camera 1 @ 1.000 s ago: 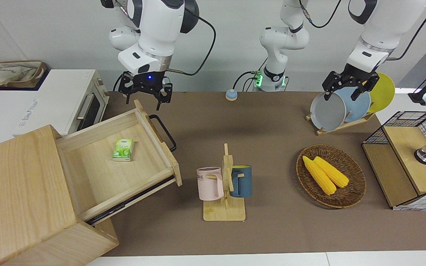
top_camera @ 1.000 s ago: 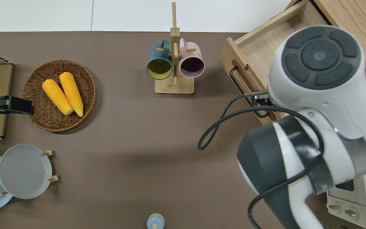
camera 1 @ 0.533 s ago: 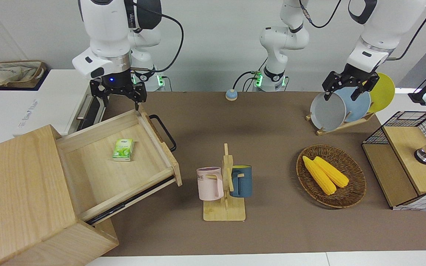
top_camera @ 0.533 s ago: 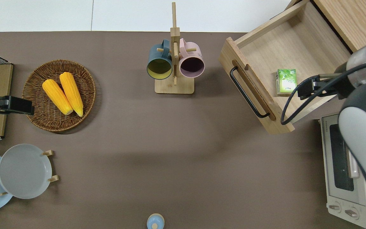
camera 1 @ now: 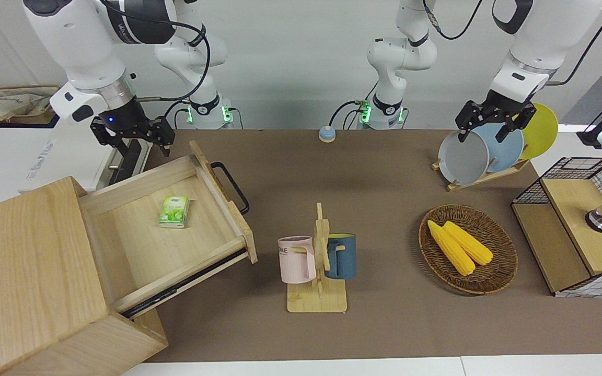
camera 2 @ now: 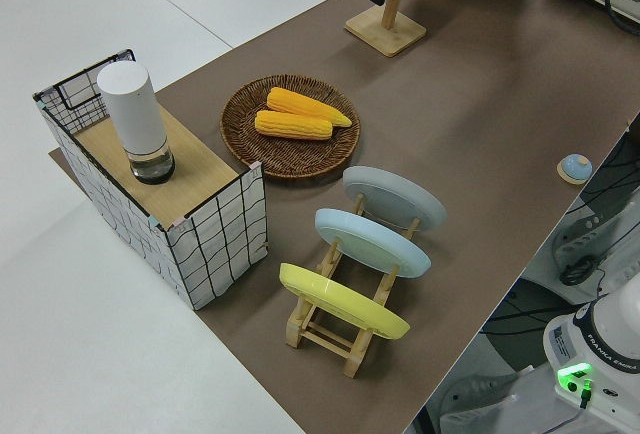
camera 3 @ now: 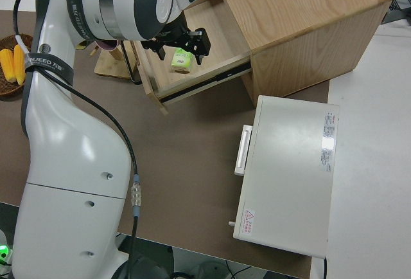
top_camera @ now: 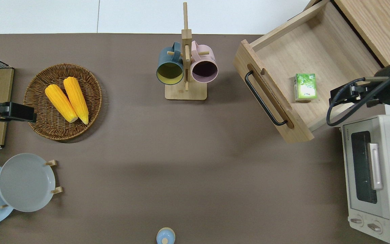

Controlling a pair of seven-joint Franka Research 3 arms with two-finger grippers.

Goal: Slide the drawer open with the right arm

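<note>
The drawer [camera 1: 139, 240] stands pulled far out of the pale wooden cabinet [camera 1: 24, 271]; its black bar handle [camera 1: 233, 188] faces the middle of the table. It also shows in the overhead view [top_camera: 317, 54] and the right side view [camera 3: 215, 35]. A small green box [camera 1: 174, 211] lies in it. My right gripper [camera 1: 132, 138] is open and empty, up in the air, over the drawer's side nearest the robots, next to the toaster oven [camera 1: 87, 141]; it is clear of the handle [top_camera: 264, 100]. In the right side view the gripper [camera 3: 183, 41] hangs above the green box [camera 3: 182, 60]. My left arm is parked.
A mug rack [camera 1: 317, 261] with a pink and a blue mug stands mid-table. A wicker basket [camera 1: 468, 271] with two corn cobs, a plate rack [camera 1: 484, 151] and a wood-and-wire-mesh box [camera 1: 578, 230] stand toward the left arm's end. A small blue button [camera 1: 326, 134] lies near the robots.
My right gripper has swung away from the drawer's handle end toward the toaster oven, still open and empty. The drawer and the left arm have not moved.
</note>
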